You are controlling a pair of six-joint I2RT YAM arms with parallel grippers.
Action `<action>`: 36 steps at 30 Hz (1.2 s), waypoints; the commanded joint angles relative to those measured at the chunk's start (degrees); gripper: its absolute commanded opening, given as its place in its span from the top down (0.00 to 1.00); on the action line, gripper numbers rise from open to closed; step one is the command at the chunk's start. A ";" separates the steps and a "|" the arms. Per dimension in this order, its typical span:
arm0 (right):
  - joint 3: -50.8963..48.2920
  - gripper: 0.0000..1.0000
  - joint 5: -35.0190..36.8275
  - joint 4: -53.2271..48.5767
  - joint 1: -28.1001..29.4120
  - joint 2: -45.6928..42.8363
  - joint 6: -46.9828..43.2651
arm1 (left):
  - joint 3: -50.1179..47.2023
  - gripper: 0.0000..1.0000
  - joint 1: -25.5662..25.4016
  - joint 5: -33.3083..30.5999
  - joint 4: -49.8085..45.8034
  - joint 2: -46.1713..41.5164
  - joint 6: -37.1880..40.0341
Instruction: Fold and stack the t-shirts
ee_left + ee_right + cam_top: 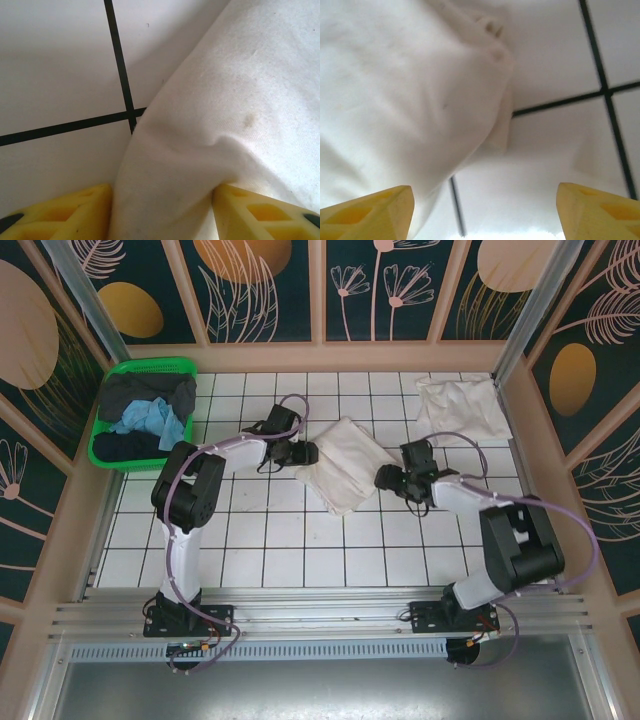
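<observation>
Item 1: folded white shirt (345,465), flat on the tiled desk (260,540). Your left fingers (65,212), at its left edge, stand part open around it. Your right fingers (370,210), at its right edge, stand wide, holding nothing.
Item 2: folded, wrinkled white shirt (460,405), beyond its right side.
Item 3: green basket (150,368), far to its left.

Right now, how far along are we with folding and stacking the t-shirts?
Done: the centre t-shirt looks folded into a compact rectangle. In hand: its edge lies between the fingers of the left gripper, though it is not gripped. The right gripper stands open beside it. Left: the second t-shirt at the far right corner lies folded into a rough rectangle, and nothing is stacked yet.
</observation>
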 commanded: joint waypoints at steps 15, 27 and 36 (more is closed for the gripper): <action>-3.82 0.43 -0.08 25.08 8.10 10.96 29.79 | -5.48 0.43 0.18 3.56 4.49 -0.81 1.47; 13.14 0.55 5.64 12.53 9.73 19.46 19.17 | -5.58 0.44 0.22 4.06 4.54 -0.66 1.49; 14.66 0.44 15.65 -3.68 10.86 18.66 14.81 | -5.87 0.44 0.22 3.06 2.79 -1.09 1.40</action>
